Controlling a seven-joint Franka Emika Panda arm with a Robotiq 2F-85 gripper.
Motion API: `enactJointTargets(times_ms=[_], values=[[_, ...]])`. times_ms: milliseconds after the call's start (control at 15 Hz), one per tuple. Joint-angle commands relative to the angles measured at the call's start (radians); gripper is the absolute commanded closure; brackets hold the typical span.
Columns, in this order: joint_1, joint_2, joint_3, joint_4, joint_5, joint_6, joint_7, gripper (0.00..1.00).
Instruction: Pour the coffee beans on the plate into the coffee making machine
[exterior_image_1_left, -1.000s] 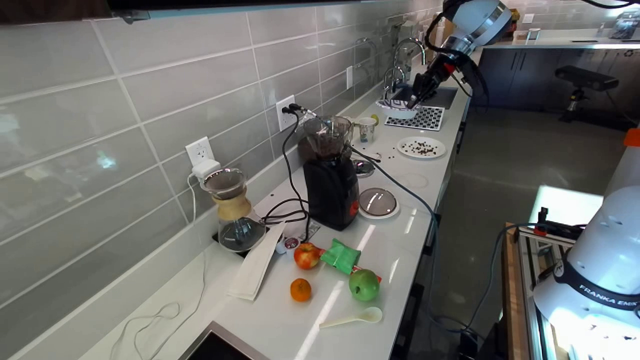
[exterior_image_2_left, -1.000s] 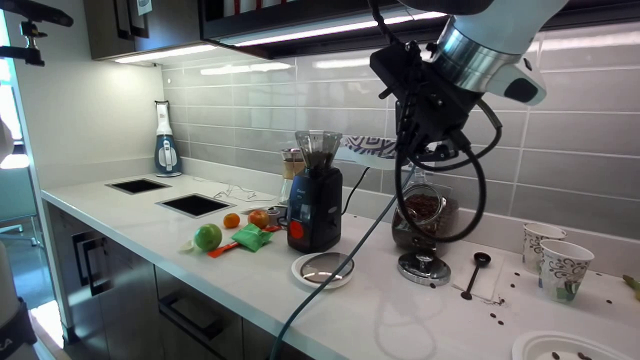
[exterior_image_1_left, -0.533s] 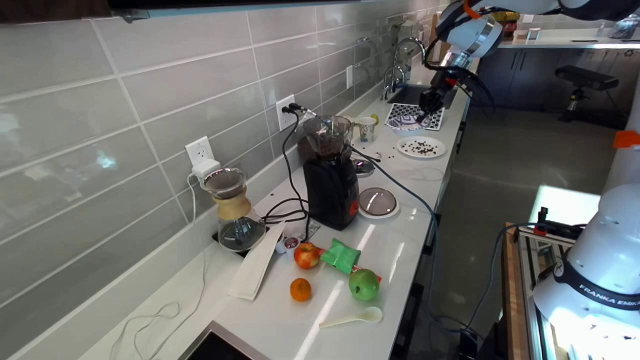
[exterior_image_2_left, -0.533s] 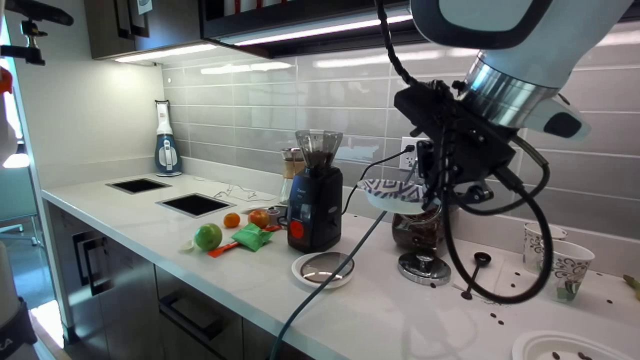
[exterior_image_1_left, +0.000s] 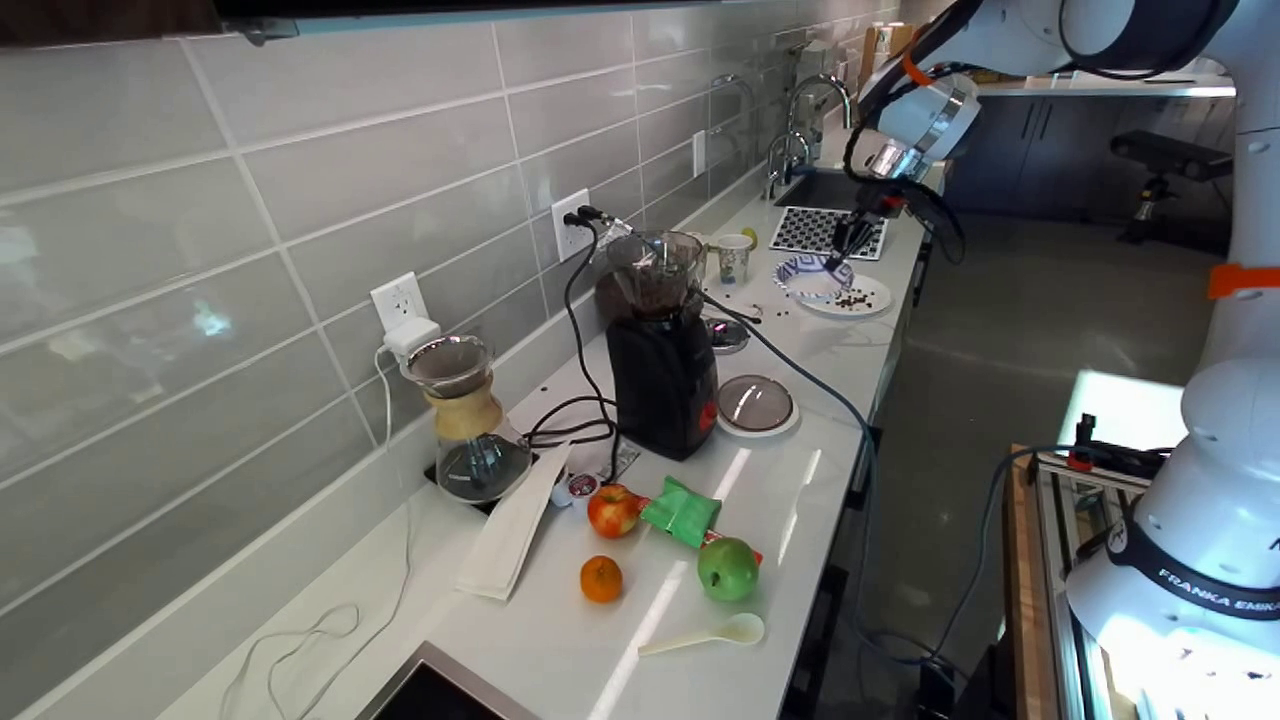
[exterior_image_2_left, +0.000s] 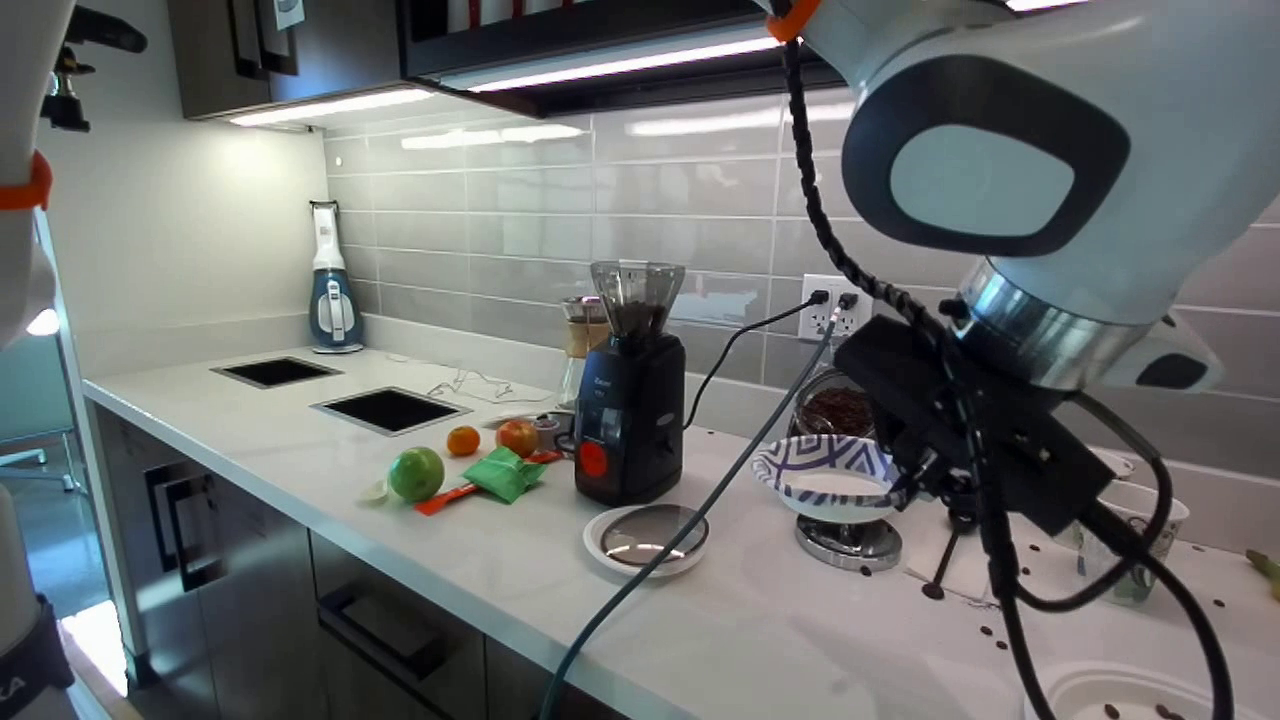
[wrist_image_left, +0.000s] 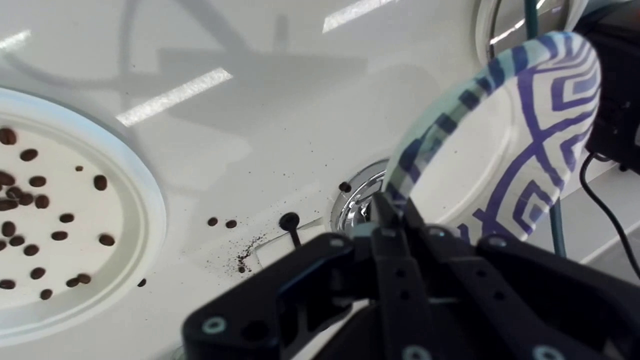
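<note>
The pour looks unfinished as far as the plate (wrist_image_left: 147, 210) goes: coffee beans (wrist_image_left: 42, 201) lie loosely scattered across it, and nothing holds it. It sits near the front edge of the bench (exterior_image_2_left: 760, 620), well apart from the coffee machine (exterior_image_2_left: 640, 420), which stands nearer the back edge. Something dark shows low in the clear hopper (exterior_image_2_left: 637, 300), probably beans, so some may be in already; how much is hard to tell. The hand (wrist_image_left: 397, 212) is pinching the rim of a patterned bowl (wrist_image_left: 500, 145) above the bench, between plate and coffee machine in the wrist view; the bowl's inside shows only a couple of specks. If that bowl serves for pouring, its share looks delivered, and setting it down seems the likely next step; the plate's beans would be left to tip in.

The plate is round, flat and face up, so it has no long axis and points no particular way. The coffee machine's long axis is vertical, its hopper mouth up and its red button (exterior_image_2_left: 593, 459) facing roughly toward the front edge.
</note>
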Motion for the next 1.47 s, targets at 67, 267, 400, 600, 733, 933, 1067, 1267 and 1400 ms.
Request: enactJointTargets(times_ms=[67,267,400,600,733,933,1067,1267,1400], values=[[-0.074,0.092,0.072,0.037,0.095,0.019,-0.178,0.99],[-0.101,0.148,0.099,0.068,0.13,0.002,-0.209,0.99],[-0.1,0.178,0.103,0.091,0.118,0.006,-0.163,0.99],[-0.095,0.217,0.106,0.126,0.087,0.002,-0.091,0.99],[-0.093,0.246,0.111,0.148,0.089,0.018,-0.055,0.99],[-0.08,0.281,0.117,0.167,0.061,0.014,0.018,0.99],[-0.078,0.3,0.124,0.176,0.039,0.005,0.053,0.99],[-0.077,0.322,0.131,0.187,-0.006,0.011,0.099,0.99],[-0.085,0.332,0.138,0.194,-0.026,0.008,0.119,0.99]])
